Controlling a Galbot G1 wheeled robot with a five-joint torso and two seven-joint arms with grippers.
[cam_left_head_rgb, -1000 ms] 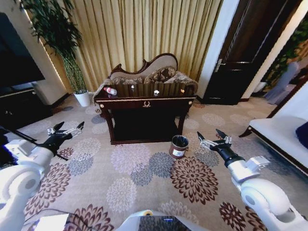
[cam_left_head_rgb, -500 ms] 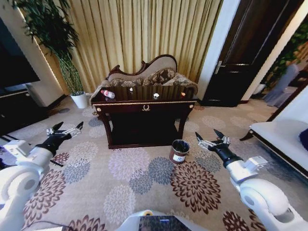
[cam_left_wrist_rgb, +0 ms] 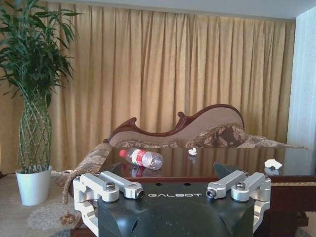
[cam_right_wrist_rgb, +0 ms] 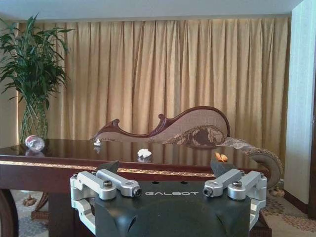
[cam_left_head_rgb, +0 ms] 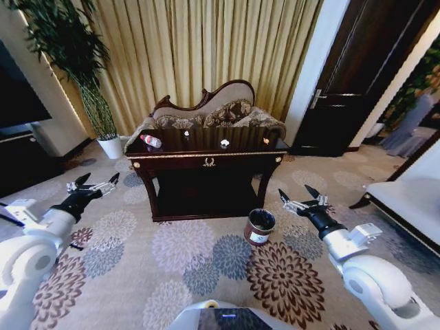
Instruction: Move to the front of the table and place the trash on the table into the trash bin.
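The dark glossy table [cam_left_head_rgb: 206, 155] with gold trim stands ahead in the middle of the head view. A clear bottle [cam_left_head_rgb: 151, 141] with a red cap lies on its left end, also seen as the bottle [cam_left_wrist_rgb: 140, 158]. Small whitish wads [cam_left_head_rgb: 224, 143] and an orange scrap [cam_left_head_rgb: 266, 141] rest further right on the top, seen too as a wad [cam_right_wrist_rgb: 144, 153]. The brown trash bin [cam_left_head_rgb: 259, 227] with a black liner stands on the carpet by the table's right front leg. My left gripper [cam_left_head_rgb: 93, 184] and right gripper [cam_left_head_rgb: 299, 199] hang open and empty, short of the table.
A carved chaise sofa [cam_left_head_rgb: 206, 110] sits behind the table against gold curtains. A potted plant [cam_left_head_rgb: 103, 117] is at the back left, a dark cabinet [cam_left_head_rgb: 20, 158] at the left, a dark door [cam_left_head_rgb: 344, 103] and a white bench [cam_left_head_rgb: 405, 206] at the right. Floral carpet lies between me and the table.
The whole head view has shifted: the table and bin now sit nearer and a little lower in the picture. Both arms keep the same open pose.
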